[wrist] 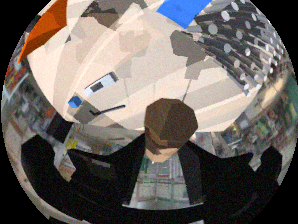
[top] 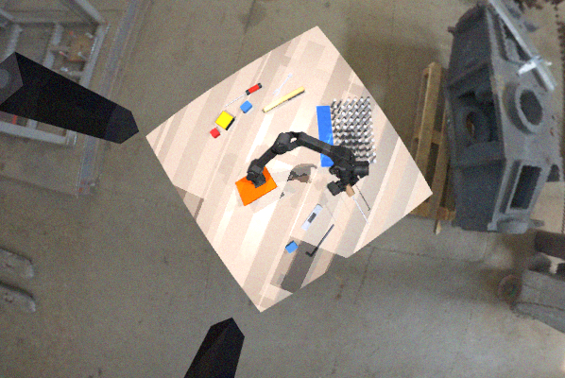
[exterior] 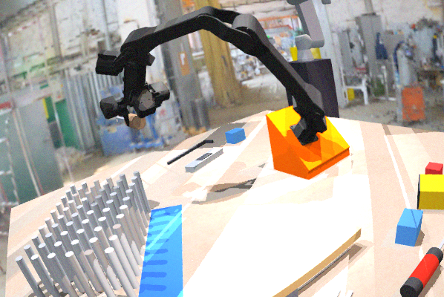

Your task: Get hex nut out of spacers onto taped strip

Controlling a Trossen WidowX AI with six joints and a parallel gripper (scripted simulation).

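We see open air under the gripper (exterior: 133, 113) (it hangs high); the tall spacers (exterior: 92, 230) crowd below, beside it.

The arm (exterior: 222, 33) arches high from its base and bends down at the wrist (exterior: 133, 67), which hangs raised in the air. The gripper (exterior: 134, 119) points downward, its fingers clamped on a brown wooden handle (wrist: 170, 123) that sits between them, its round end protruding just past the fingertips.
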